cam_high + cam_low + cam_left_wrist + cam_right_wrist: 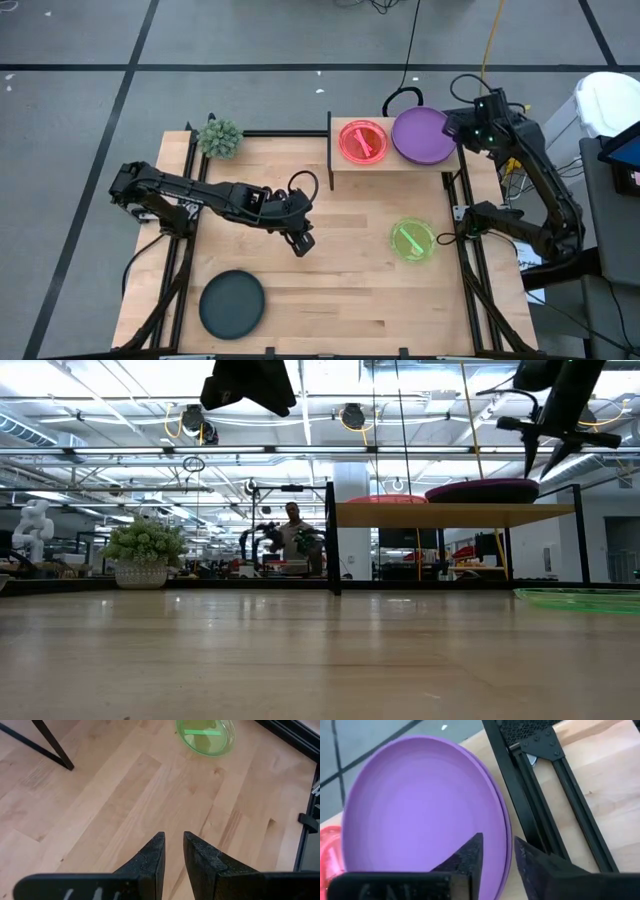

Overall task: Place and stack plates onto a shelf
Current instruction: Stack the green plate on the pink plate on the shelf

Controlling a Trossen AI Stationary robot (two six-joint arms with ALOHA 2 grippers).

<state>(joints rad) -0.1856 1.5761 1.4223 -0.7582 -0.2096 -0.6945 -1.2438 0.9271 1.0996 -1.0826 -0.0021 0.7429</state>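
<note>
A: What's behind the table?

B: A big open hall, bright strip lights (90, 380) on the ceiling, pipes and rails overhead. A person (292, 530) stands far back among benches.

A: And the floor?

B: Grey floor (80, 110) crossed by dark lines. A yellow cable (493, 35) and a black cable (412, 40) trail over it, and a white bin (610, 100) sits at the right.

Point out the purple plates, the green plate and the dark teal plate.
purple plates (421, 136): high view, centre of top plate.
green plate (412, 241): high view, its centre.
dark teal plate (232, 303): high view, its centre.
</note>
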